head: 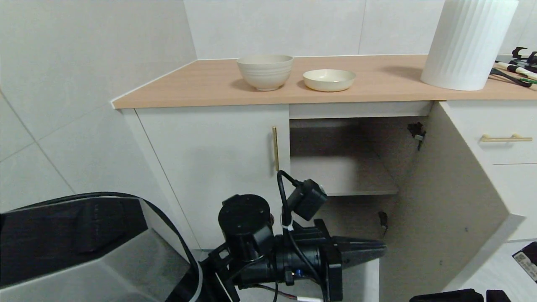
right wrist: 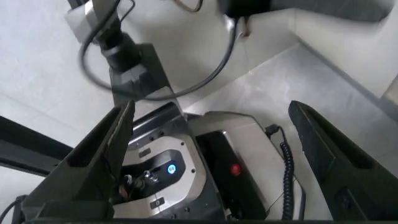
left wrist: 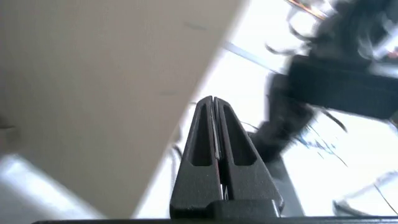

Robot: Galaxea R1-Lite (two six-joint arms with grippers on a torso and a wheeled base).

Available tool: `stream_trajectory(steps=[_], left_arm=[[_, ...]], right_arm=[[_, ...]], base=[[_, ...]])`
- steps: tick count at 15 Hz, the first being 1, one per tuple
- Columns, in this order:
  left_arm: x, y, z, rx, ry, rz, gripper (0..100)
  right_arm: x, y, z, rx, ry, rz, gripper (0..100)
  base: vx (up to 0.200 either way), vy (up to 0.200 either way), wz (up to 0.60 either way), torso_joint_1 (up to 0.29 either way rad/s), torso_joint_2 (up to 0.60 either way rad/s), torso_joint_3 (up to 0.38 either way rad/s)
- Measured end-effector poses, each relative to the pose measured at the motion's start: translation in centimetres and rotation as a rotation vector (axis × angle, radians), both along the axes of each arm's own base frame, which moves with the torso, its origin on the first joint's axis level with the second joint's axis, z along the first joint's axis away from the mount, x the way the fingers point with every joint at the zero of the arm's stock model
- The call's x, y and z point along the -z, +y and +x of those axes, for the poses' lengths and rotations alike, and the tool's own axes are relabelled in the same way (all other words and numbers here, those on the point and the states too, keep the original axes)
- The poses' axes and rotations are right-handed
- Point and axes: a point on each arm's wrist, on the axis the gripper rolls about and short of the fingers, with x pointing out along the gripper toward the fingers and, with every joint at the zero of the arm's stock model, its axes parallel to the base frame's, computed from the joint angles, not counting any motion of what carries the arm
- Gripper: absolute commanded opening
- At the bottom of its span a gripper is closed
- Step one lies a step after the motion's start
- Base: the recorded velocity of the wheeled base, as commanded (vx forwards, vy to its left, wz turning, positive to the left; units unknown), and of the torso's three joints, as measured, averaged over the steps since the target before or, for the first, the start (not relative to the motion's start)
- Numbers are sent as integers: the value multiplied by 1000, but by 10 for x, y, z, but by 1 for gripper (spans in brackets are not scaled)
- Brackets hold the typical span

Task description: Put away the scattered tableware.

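Head view, wooden countertop [head: 377,90] ran across 12 o'clock. Deep bowl [head: 265,71], cream, ribbed, stood upright on it at about 12. Shallow dish [head: 329,79], also cream, sat at the bowl's 3 o'clock, near it but not touching. Ribbed white container [head: 467,42] stood at 2 o'clock, well apart from the dish. Utensils [head: 514,69] lay at its 3 o'clock, against the frame edge.

Below the counter the cabinet [head: 356,138] was open, with a bare shelf [head: 340,176] inside. Its door [head: 440,201] was swung out toward 4 o'clock. Closed door [head: 209,159] lay at the opening's 9 o'clock, brass handle [head: 275,147] upright along its edge. Drawer handle [head: 506,138] lay level at 3 o'clock.

Left gripper [head: 379,248] hung low at 6 o'clock, tip pointing toward 3 o'clock, in front of the open door's lower part. Left wrist view: left gripper [left wrist: 213,106] clenched, fingers pressed flat together, nothing between them.

Right wrist view: right gripper [right wrist: 211,107] released, fingers [right wrist: 106,149] spread wide, holding nothing
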Motion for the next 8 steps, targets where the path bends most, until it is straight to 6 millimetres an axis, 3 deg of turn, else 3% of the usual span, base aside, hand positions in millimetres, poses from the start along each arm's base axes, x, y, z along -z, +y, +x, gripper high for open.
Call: stream_trajectory(steps=[4,8], left_arm=[[-2,14,31,-224,-28,69,0],[-17,40,44,-381,11,166,0]], right_arm=[[-3,-3,0,21,-16,13,100],[-14,-2,15,181,1,32,100]], base=[[0,0,0,0,0,0],[0,0,0,0,0,0]])
